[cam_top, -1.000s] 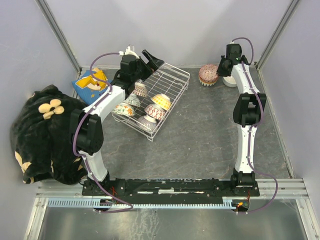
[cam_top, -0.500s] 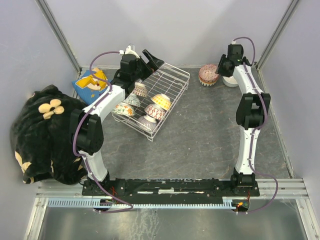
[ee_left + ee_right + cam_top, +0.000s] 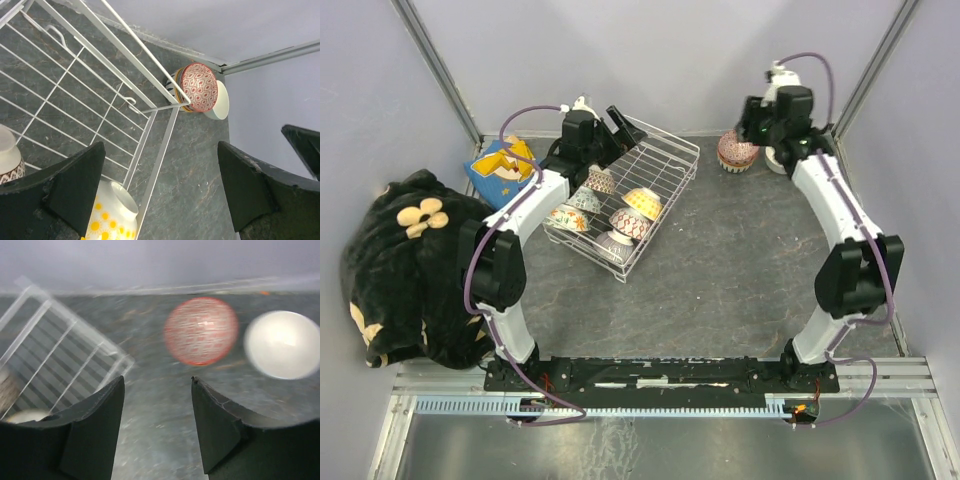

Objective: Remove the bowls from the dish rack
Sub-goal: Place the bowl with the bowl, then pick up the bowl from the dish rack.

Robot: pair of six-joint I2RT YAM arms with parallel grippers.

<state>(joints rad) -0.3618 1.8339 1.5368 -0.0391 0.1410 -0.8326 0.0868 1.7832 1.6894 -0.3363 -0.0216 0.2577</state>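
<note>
While both arms reach toward the far side of the table (image 3: pixel 720 270), I count six bowls (image 3: pixel 630 223) in the dish rack (image 3: pixel 665 165), all grouped at its near-left end. Two further items stand outside it near the far right corner: one stack (image 3: pixel 736 150) topped by an upright red-patterned bowl, and one plain white bowl (image 3: pixel 223 102) just beside it. The left gripper (image 3: pixel 160 150) hangs over the rack's far corner, jaws spread wide with nothing between them. The right gripper (image 3: pixel 157 385) sits above the stack, fingers parted and grasping nothing. Off to the left lie one black flowered cloth bundle (image 3: pixel 410 250) and one blue-and-yellow box (image 3: pixel 503 168). The stack's count cannot be settled: the left wrist view shows only a striped rim under the red bowl. The right wrist view is motion-blurred, so patterns there are unreadable. Overhead, the right gripper covers part of the white bowl, and the left arm crosses the rack's left side — I cannot tell whether more bowls sit beneath it. The left wrist view cuts off a yellow-flowered bowl (image 3: pixel 112 220) at its bottom edge.
</note>
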